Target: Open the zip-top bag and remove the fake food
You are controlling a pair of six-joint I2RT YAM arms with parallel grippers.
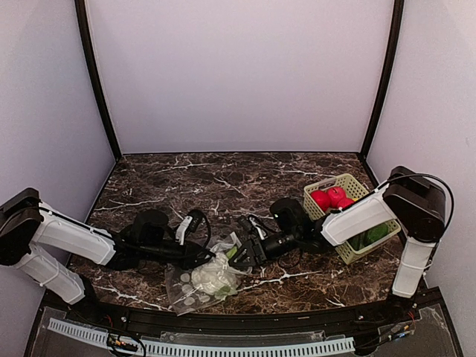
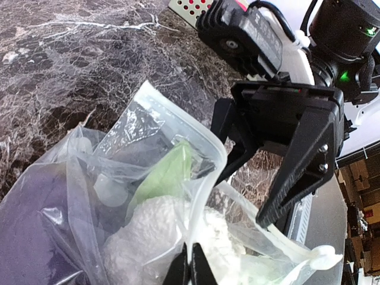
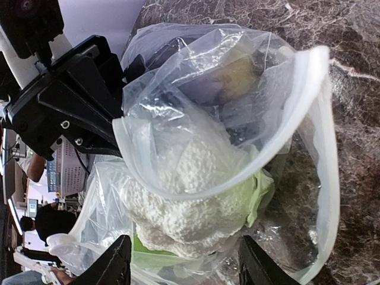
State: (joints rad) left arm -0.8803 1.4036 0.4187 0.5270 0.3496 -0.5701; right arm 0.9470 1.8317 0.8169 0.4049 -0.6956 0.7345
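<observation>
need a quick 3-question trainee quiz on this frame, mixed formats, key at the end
1. Which one is shut on the rim of the zip-top bag: the left gripper or the right gripper?
2. True or false: the white cauliflower lies outside the bag.
3. Where are the red toy fruits?
A. in the light-green basket
B. in the bag
C. between the right gripper's fingers

Key:
1. The left gripper; the right one is open.
2. False. It is inside the bag, at the open mouth.
3. A
</observation>
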